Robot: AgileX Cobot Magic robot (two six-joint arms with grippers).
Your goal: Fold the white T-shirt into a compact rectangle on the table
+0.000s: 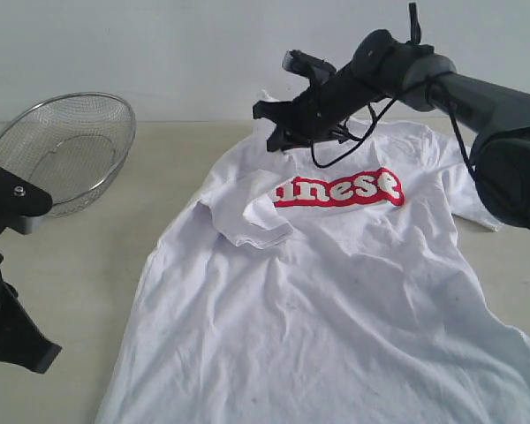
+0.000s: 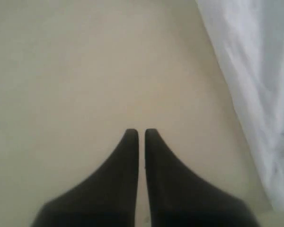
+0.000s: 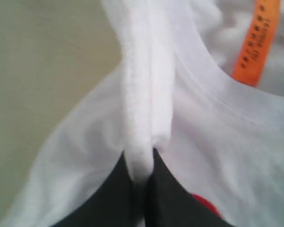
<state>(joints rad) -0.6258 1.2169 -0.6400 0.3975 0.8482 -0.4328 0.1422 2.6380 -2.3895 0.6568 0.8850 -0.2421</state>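
Your surface (image 1: 88, 265) is a pale beige top, bare apart from the cloth and a wire basket (image 1: 66, 146) standing at its far edge, well apart from both end effectors; behind it runs a plain light wall (image 1: 159, 44). The white T-shirt (image 1: 336, 291) lies spread face up on the surface, its long axis running from the collar at the wall side down to the hem at the near edge, leaning a little sideways as it goes. The collar end sits right at your right end effector (image 1: 278, 132); the hem lies well away from it. One sleeve (image 1: 247, 216) is turned in over the chest and covers the start of the red lettering (image 1: 340, 188), which sits just below that end effector. Your right end effector is closed tight on a raised ridge of the shirt's fabric beside the neckline, with the orange neck tag (image 3: 258, 42) near it inside the collar. Your left end effector (image 2: 142, 132) has its fingers pressed together with nothing between them; it hangs over bare surface, and the shirt's edge lies near it but apart.
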